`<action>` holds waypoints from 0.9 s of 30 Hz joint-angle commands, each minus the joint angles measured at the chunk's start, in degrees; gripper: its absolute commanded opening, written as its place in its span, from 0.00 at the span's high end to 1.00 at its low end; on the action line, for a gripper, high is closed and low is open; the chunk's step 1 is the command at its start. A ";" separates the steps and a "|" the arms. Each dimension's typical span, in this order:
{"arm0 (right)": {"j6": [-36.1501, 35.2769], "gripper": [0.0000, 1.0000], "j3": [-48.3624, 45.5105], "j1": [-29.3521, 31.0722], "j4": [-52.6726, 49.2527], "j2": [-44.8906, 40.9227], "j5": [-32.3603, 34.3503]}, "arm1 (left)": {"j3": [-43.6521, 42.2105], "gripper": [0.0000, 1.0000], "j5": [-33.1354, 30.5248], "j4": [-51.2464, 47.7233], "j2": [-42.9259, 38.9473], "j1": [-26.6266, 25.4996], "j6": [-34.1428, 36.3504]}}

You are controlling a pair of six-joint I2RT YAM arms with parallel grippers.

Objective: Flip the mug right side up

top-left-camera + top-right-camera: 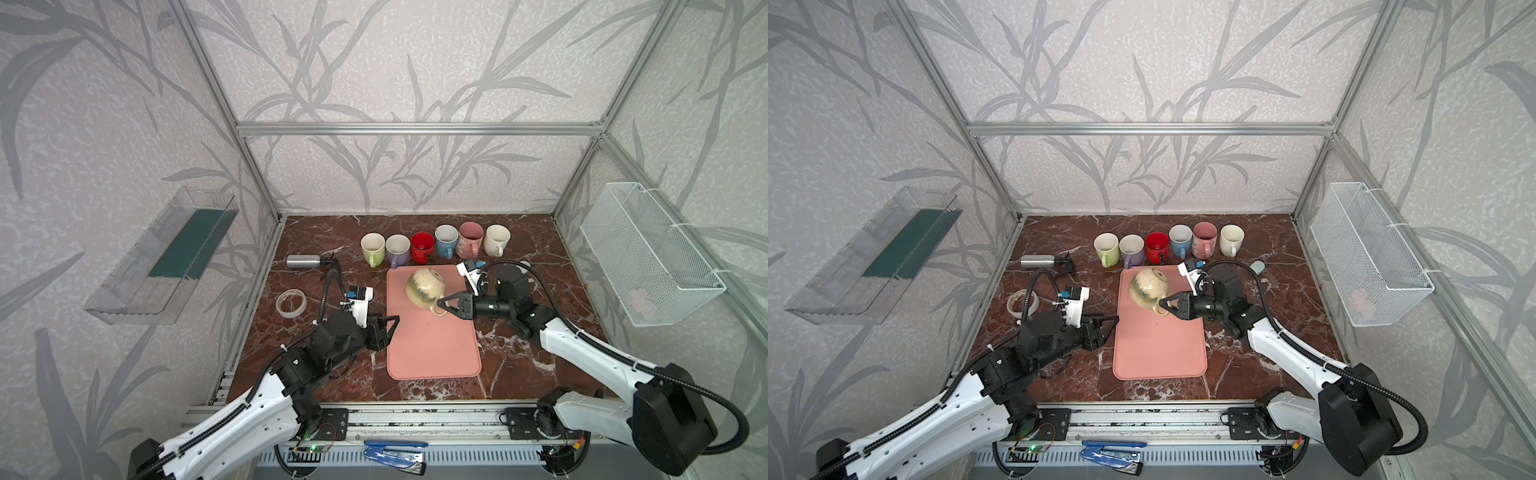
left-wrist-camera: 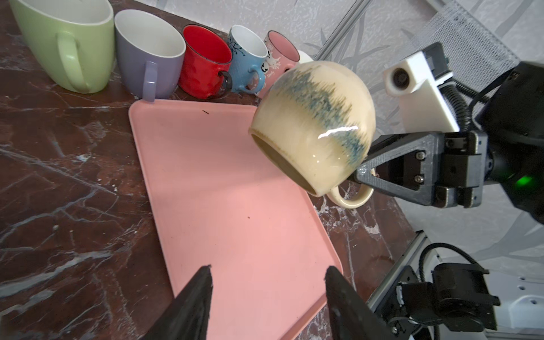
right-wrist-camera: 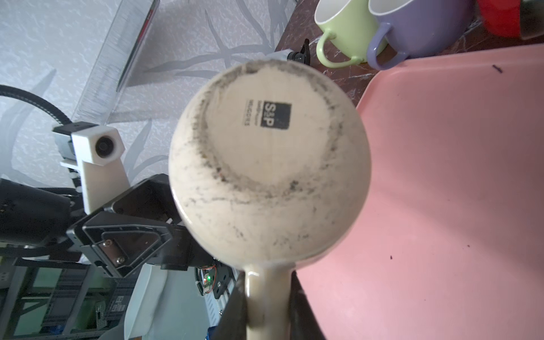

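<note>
Left wrist view: one cream mug [image 2: 312, 126] hangs tilted, mouth downward, above one pink mat [image 2: 220, 206], held by the right gripper [image 2: 361, 175], jaws clamped on its handle. The left gripper [image 2: 268, 273] hovers nearby, jaws apart, empty. Six upright mugs [image 1: 422, 247] line the counter [image 1: 324, 232] behind; one bottle [image 1: 303, 261] and one tape roll [image 1: 291, 302] lie left.

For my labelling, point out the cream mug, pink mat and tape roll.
cream mug [image 1: 422, 289]: in a top view, side wall.
pink mat [image 1: 432, 349]: in a top view, bare middle.
tape roll [image 1: 291, 312]: in a top view, near wall.
</note>
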 commanded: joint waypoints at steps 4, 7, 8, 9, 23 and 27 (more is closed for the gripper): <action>7.74 1.00 -0.85 -1.70 21.84 -0.22 -3.13 | -5.67 0.43 5.05 17.53 1.57 0.16 -7.50; 9.61 1.00 -2.63 -2.09 27.05 -0.35 -2.66 | -8.46 0.39 7.20 28.18 4.94 0.16 -11.31; 10.37 1.00 -3.19 -2.14 28.86 -0.29 -2.68 | -9.19 0.38 7.88 31.98 6.54 0.16 -12.45; 11.16 1.00 -3.62 -2.09 30.40 -0.18 -2.59 | -9.62 0.38 8.39 35.09 7.87 0.16 -13.38; 14.82 1.00 -7.37 -2.18 42.88 0.97 -1.02 | -8.11 0.38 11.56 63.11 26.83 0.49 -17.47; 15.54 1.00 -7.79 -2.09 44.80 1.70 -1.07 | -7.97 0.38 11.73 70.35 31.70 0.69 -19.07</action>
